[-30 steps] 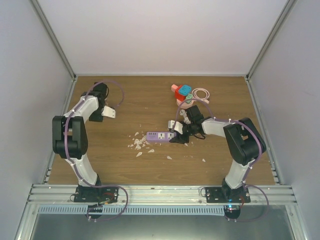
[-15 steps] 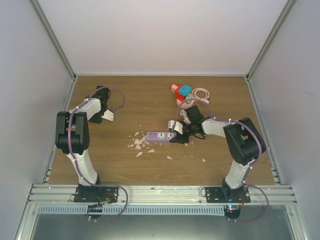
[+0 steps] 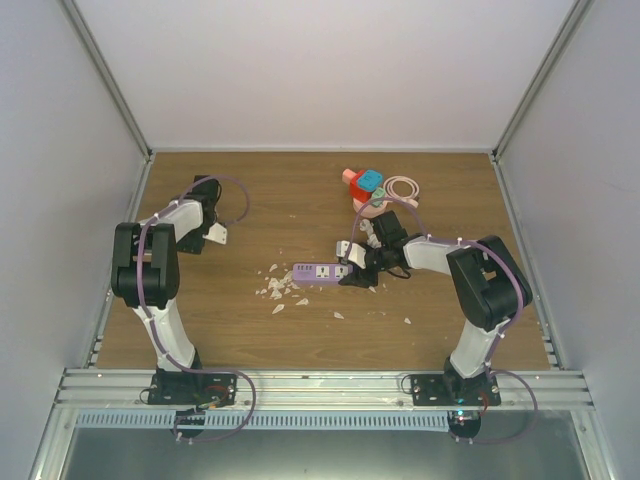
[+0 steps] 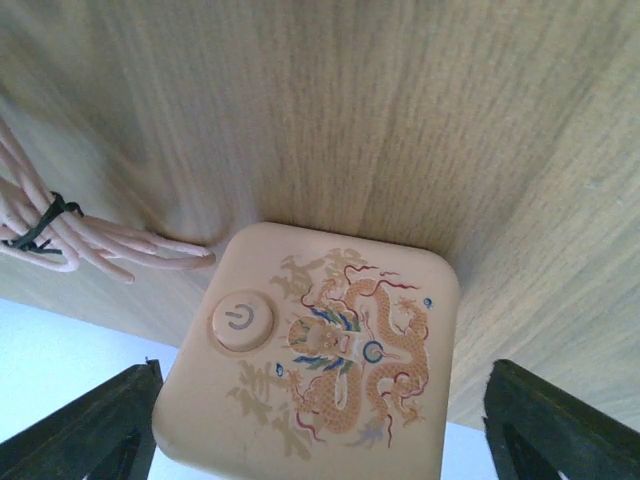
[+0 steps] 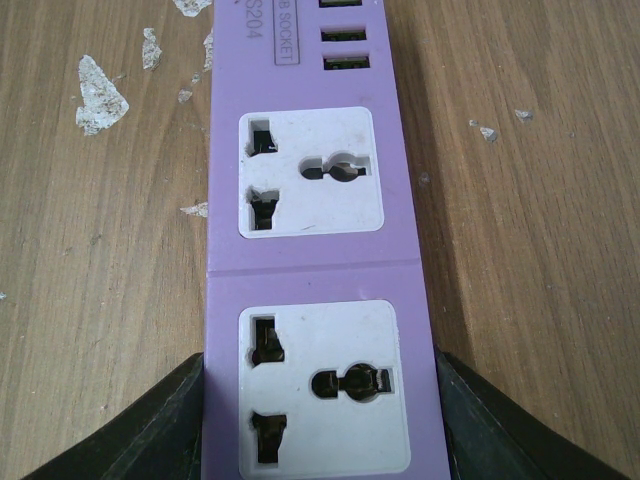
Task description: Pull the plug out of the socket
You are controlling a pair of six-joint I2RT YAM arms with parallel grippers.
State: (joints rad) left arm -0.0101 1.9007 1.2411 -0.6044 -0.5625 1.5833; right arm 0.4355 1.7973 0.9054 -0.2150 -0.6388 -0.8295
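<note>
The wooden table (image 3: 300, 330) is scattered with pale chips (image 3: 275, 288) near its middle. The purple socket strip (image 3: 322, 272) lies at the centre, its right end pinched between the fingers of the right gripper (image 3: 352, 273); that end is cut off in the right wrist view, both visible outlets bare. The left gripper (image 4: 320, 440), at far left, is spread around a beige plug block (image 4: 315, 370) printed with a dragon, its cord (image 4: 60, 230) partly out of frame

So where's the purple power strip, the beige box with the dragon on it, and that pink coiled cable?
purple power strip (image 5: 312, 300): right wrist view, purple bar between its two sockets.
beige dragon box (image 4: 330, 370): left wrist view, printed top face.
pink coiled cable (image 3: 403, 188): top view, on the coil.
</note>
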